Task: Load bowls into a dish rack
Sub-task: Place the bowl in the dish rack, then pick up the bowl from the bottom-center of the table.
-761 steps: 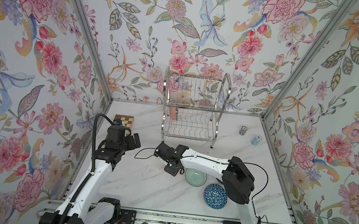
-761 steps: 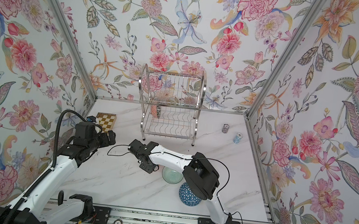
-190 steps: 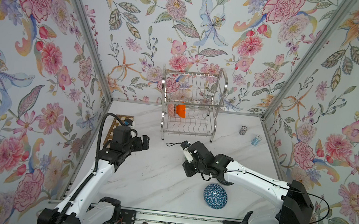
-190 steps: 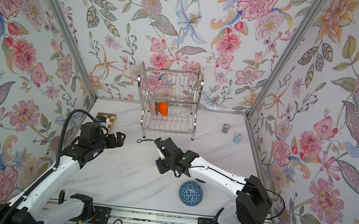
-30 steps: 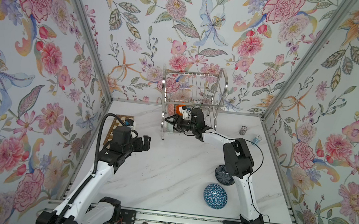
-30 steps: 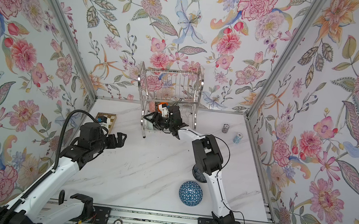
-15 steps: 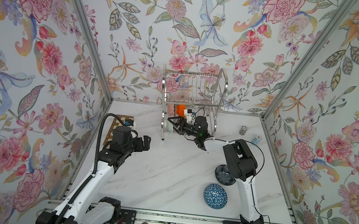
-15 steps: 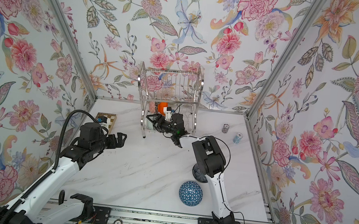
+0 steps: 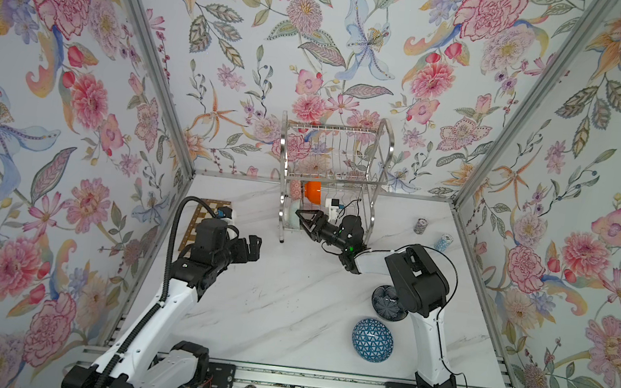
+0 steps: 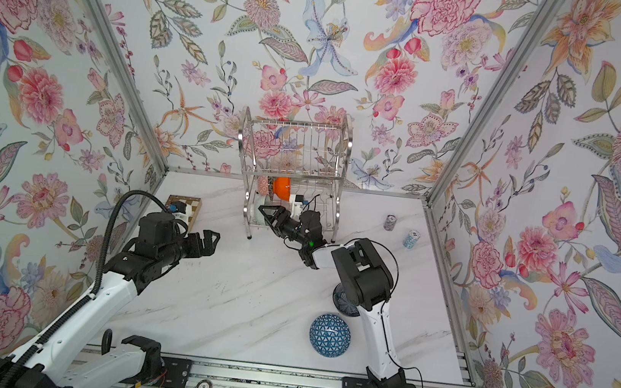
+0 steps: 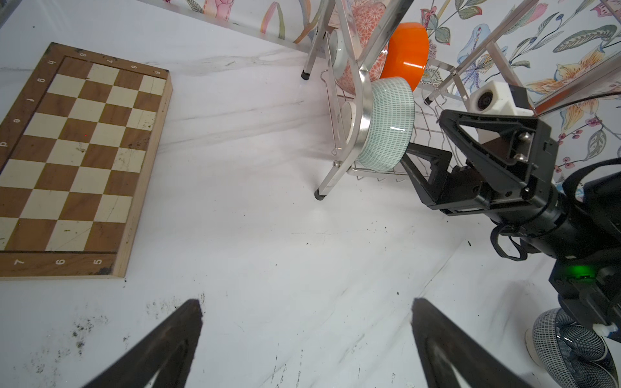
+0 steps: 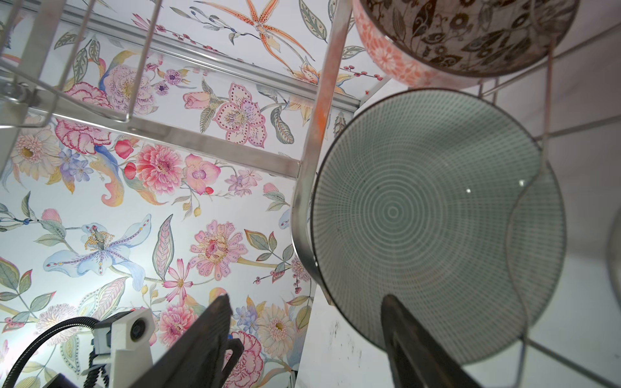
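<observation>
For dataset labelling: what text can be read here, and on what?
"7 6 5": one border of the chessboard.
"8 7 6 5": the opposite border.
"g f e": a side border.
Two small cylinders: print too small to read.

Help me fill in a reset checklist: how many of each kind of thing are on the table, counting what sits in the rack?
Bowls: 5 (orange bowl, floral bowl, mint green bowl in the dish rack; navy bowl, blue triangle bowl outside it)
Dish rack: 1
Chessboard: 1
Small patterned cylinders: 2
Total: 9
</observation>
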Motion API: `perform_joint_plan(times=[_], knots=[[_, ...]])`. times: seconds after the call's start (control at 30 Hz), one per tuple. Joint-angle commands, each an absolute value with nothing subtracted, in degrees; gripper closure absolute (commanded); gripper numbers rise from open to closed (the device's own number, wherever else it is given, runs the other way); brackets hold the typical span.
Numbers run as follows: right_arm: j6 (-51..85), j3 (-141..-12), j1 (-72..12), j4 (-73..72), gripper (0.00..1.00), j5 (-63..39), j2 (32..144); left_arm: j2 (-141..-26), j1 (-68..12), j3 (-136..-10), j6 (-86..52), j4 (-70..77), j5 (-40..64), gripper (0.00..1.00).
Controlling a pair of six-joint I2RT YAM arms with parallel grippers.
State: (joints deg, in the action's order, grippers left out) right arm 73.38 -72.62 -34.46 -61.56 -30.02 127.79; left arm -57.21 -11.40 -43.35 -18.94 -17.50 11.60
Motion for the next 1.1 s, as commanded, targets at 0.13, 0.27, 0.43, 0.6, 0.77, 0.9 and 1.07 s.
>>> perform_joint_plan(times=[0.13,0.27,0.43,0.6,0.77,0.9,1.07], knots=[[71.5,-68.6,-36.4,-66.2,0.3,-29.7,123.8,-57.2,-12.0,-42.8,-18.3,-17.8,11.5,0.01],[70.5,-66.8,-37.1,-66.1,0.3,-29.6,122.9,-57.1,-12.0,-42.9,-18.2,-17.8,11.5,0.01],[68.4,-63.8,-38.0,-65.8,0.31,-29.0,120.6,-57.0,-12.0,-42.8,-18.1,-17.8,11.6,0.01],[65.0,-60.5,-39.0,-63.7,0.31,-27.8,117.1,-57.0,-12.0,-42.8,-18.1,-17.8,11.6,0.01],[62.0,-56.1,-40.5,-61.6,0.32,-26.1,113.6,-57.0,-12.0,-42.8,-18.1,-17.8,11.4,0.01],[55.9,-52.4,-42.0,-54.1,0.32,-24.7,109.1,-57.0,-12.0,-42.9,-17.9,-17.8,11.2,0.01],[46.2,-48.5,-44.0,-38.3,0.33,-19.9,99.6,-57.2,-12.0,-42.9,-18.0,-17.8,11.3,0.01]])
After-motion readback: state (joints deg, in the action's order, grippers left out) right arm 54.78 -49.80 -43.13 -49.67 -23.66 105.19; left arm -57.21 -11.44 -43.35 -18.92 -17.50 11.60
